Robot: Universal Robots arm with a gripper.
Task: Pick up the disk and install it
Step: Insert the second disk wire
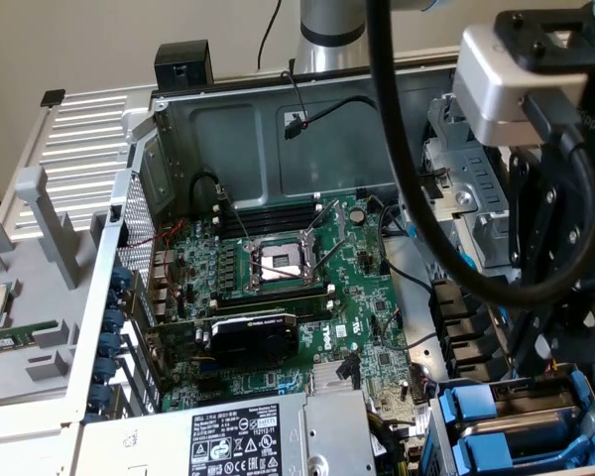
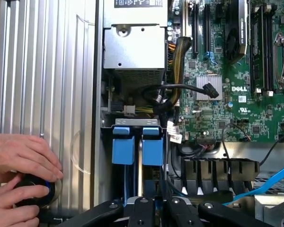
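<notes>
The gripper (image 2: 154, 208) hangs low over the front corner of the open computer case (image 1: 278, 129), its black linkage arms spread just above the drive bay. Its jaws stand nearly closed. Whether they pinch anything I cannot tell, because the fingertips sit behind the linkage.

The disk (image 2: 137, 144) lies directly under the gripper, seated on edge in the drive bay (image 2: 137, 124). Its two blue end tabs face up side by side, with a strip of silver metal between them. In the exterior view the same blue tabs (image 1: 481, 412) show at the lower right, beneath the black body of the arm.

Inside the case lies a green motherboard (image 1: 278, 288) with an open processor socket (image 1: 278, 263) near its middle and a black graphics card (image 1: 253, 332) standing across it. A silver power supply (image 1: 228, 436) with a printed label sits at the near edge. Bundled cables (image 2: 173, 92) run between it and the bay.

Outside the case, on the ribbed grey side panel (image 2: 42, 71), a person's two hands (image 2: 21, 161) (image 2: 12, 203) close around a small round black object (image 2: 33, 191).
</notes>
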